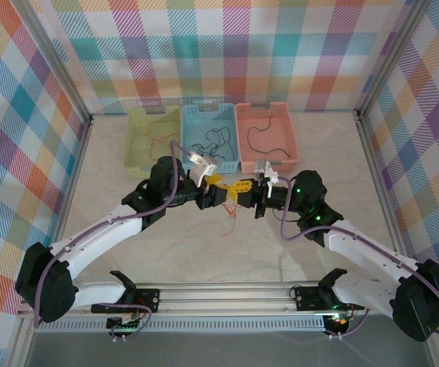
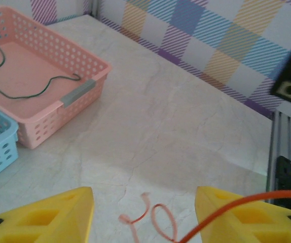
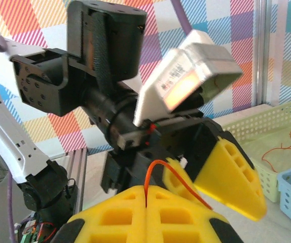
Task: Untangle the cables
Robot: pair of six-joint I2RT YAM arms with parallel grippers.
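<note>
The orange-red cable (image 3: 146, 185) is pinched at one end between the two yellow fingers of the right hand (image 3: 146, 195), which are pressed together on it. From there it rises in a small arc and runs to the left hand (image 2: 143, 195). The left hand's yellow fingers are spread, and the cable lies across the inner side of one finger (image 2: 247, 217). Below them, the loose end of the cable hangs in a small curl above the desk (image 2: 186, 116). Both hands meet above the middle of the desk, tip to tip, a little nearer to its far edge than to its near edge.

Three baskets stand in a row along the far edge. The pink basket (image 2: 79, 61) is toward the right side, and a dark green cable (image 2: 29, 93) lies loose on its bottom. The blue basket (image 1: 191, 115) is in the middle and holds a dark, thin tangle (image 1: 208, 141). The green basket (image 1: 135, 145) is on the left and holds thin orange wires (image 1: 158, 136).
</note>
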